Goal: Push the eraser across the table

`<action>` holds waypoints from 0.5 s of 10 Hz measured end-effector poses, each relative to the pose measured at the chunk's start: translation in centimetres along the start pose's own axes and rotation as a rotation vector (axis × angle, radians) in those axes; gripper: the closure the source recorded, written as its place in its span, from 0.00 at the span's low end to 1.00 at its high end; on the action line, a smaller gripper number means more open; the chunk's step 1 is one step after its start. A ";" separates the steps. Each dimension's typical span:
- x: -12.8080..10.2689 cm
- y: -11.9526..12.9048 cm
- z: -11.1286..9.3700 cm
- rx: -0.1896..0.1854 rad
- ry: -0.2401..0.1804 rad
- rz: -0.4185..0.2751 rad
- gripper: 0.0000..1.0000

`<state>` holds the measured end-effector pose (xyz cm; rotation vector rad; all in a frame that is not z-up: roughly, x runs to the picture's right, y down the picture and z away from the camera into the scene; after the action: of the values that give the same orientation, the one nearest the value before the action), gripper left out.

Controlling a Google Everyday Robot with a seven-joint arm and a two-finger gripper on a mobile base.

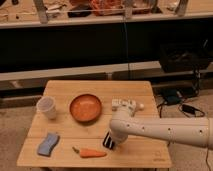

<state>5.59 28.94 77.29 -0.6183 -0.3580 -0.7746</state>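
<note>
The table (145, 152) is small, with a pale tan plank top and rounded corners. A blue wavy-edged block (48, 144), which may be the eraser, lies flat near the front left corner. My arm reaches in from the right. Its white wrist bends down to the dark gripper (109, 141), which sits low over the tabletop at front centre. The gripper is just right of an orange carrot (92, 153) and well right of the blue block. It touches neither that I can see.
An orange bowl (85, 107) stands mid-table, with a pale cup (47, 107) to its left. A white lumpy object (126, 105) lies behind my wrist. Cables and a dark box (172, 96) are on the floor at right. A long bench runs behind.
</note>
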 end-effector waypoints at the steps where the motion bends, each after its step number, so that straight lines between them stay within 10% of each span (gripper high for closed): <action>1: -0.1 -0.1 -0.1 0.000 -0.002 -0.002 1.00; 5: -0.6 -0.7 0.1 0.001 0.001 -0.016 1.00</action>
<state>4.64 28.92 77.28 -0.6148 -0.3630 -0.7895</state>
